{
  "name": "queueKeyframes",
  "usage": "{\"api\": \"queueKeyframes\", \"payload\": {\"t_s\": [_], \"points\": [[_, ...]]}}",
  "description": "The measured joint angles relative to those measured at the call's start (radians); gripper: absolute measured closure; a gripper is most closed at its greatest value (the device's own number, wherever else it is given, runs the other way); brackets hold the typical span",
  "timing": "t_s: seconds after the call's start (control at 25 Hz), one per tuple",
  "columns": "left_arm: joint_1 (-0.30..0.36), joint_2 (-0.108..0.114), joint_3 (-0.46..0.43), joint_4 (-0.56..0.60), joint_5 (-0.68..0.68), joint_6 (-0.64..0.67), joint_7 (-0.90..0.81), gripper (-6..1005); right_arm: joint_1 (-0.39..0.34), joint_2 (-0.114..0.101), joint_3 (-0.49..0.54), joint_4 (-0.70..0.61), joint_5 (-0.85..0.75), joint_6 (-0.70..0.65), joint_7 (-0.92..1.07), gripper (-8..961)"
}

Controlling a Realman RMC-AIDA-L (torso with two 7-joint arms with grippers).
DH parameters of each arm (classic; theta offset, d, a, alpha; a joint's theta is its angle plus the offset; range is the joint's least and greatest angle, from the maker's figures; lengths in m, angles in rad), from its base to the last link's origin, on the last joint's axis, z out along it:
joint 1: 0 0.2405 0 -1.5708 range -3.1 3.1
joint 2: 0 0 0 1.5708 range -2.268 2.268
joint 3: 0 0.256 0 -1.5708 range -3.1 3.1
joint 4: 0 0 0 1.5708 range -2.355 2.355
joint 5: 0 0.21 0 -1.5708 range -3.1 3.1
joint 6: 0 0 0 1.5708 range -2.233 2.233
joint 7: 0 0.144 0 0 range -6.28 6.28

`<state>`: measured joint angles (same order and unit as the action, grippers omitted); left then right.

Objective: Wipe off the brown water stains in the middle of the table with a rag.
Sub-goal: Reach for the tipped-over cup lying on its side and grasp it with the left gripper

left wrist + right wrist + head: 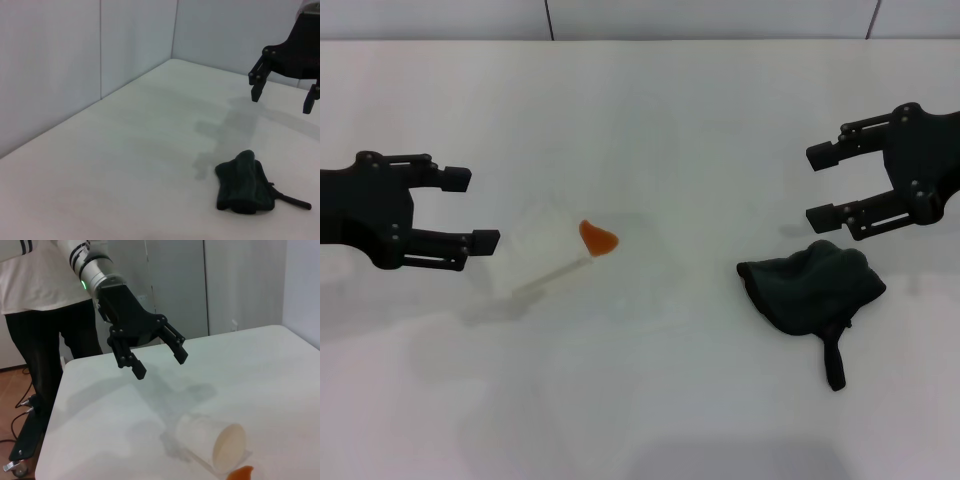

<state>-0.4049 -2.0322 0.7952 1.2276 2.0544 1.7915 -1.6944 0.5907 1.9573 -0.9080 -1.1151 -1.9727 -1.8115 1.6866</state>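
From the head view, the wiping is not looking started at all. The stain [597, 238] is sitting whole and glossy orange-brown near the middle of the table [650, 120], and the rag [812, 287] is lying bunched on the right side, well apart from it, with its narrow tail pointing toward the near edge. The right gripper [828, 184] is hovering just beyond the rag on its far side, fingers spread wide and holding nothing. The left gripper [472, 208] is hanging at the left of the table, also wide open and empty, its tips pointing toward the stain.

From the left wrist view, the rag [244, 183] is lying loose on the white table [125, 165], nothing touching it, while the right gripper [282, 90] is floating above and beyond it with its fingers apart.

From the right wrist view, the left gripper [159, 357] is hanging over the table [270, 370] with fingers splayed. A pale cup [212, 440] is lying tipped on its side, and an edge of the stain [241, 473] is showing right at its mouth. A person [45, 295] in a white top is standing behind the table.

Judging from all this, everything is left to do: grasping the rag, carrying it left to the stain, and rubbing the blot away
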Motion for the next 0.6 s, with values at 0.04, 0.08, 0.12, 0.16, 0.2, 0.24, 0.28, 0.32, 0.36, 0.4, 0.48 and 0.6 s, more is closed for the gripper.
{"api": "queueKeyframes", "payload": {"t_s": [0.04,0.08,0.12,0.16,0.2,0.24,0.28,0.32,0.36,0.4,0.48,0.6], "points": [[0.001,0.0,0.0,0.003,0.0,0.0,0.0,133,-0.001,0.0,0.0,0.0,0.0,0.0,0.0,216],[0.002,-0.001,0.0,0.006,0.0,-0.001,0.0,134,-0.001,0.001,0.0,0.0,0.0,0.0,0.0,216],[0.004,-0.002,0.0,0.012,0.0,-0.004,0.0,134,-0.001,0.001,0.0,0.0,0.0,0.0,0.0,217],[0.006,-0.003,-0.001,0.016,-0.001,-0.007,-0.001,134,-0.001,0.001,0.0,0.0,0.0,0.0,0.0,217],[0.007,-0.003,-0.001,0.018,-0.001,-0.008,-0.001,133,-0.001,0.001,0.0,0.0,0.0,0.0,0.0,217],[0.008,-0.004,-0.001,0.019,-0.001,-0.009,-0.001,133,-0.001,0.001,0.0,0.0,0.0,0.001,0.0,217],[0.009,-0.004,0.0,0.02,-0.001,-0.009,-0.001,133,-0.001,0.001,0.0,0.0,0.0,0.001,0.001,218],[0.009,-0.004,0.0,0.02,-0.001,-0.009,-0.001,133,-0.001,0.002,0.0,0.0,0.0,0.002,0.001,218],[0.009,-0.004,0.001,0.02,-0.001,-0.009,-0.001,133,-0.002,0.002,0.0,0.0,0.0,0.003,0.001,218],[0.009,-0.005,0.002,0.019,-0.001,-0.009,-0.001,133,-0.002,0.002,0.0,0.0,0.0,0.003,0.001,218],[0.009,-0.005,0.002,0.017,-0.001,-0.009,-0.001,133,-0.002,0.002,0.0,-0.002,0.001,0.004,0.001,219],[0.009,-0.005,0.002,0.017,-0.001,-0.009,-0.001,133,-0.002,0.002,0.0,-0.002,0.002,0.005,0.001,220]]}}
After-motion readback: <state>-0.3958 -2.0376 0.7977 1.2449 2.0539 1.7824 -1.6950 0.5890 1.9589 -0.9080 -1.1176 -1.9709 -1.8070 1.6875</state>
